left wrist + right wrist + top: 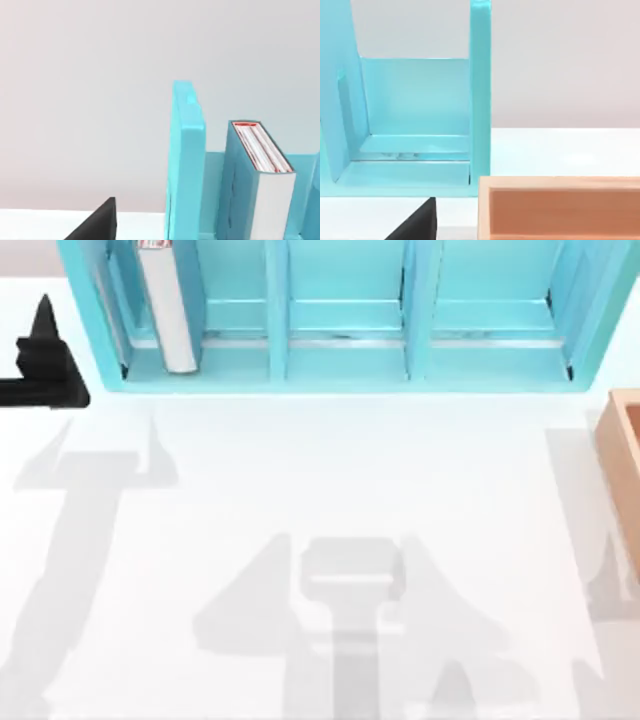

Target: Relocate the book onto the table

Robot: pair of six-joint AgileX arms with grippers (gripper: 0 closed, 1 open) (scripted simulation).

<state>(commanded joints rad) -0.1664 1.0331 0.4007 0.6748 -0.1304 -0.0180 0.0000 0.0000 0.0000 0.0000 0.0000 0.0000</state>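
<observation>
The desk (330,490) is a broad, flat, plain white surface. Two items rest directly on it.

A light-blue shelf (340,375) spans the 12 o'clock edge of the desk in the top view, running from about 10 o'clock to 2 o'clock. Upright dividers split it into compartments. The book (168,310) stands upright in the compartment nearest 10 o'clock, resting on the shelf floor, its white-grey page edges facing the open desk and a red-white mark at its upper end. The other visible compartments hold nothing.

A tan wooden box (625,475) sits at the 3 o'clock edge of the desk, near the shelf's end wall, its open top facing up.
</observation>
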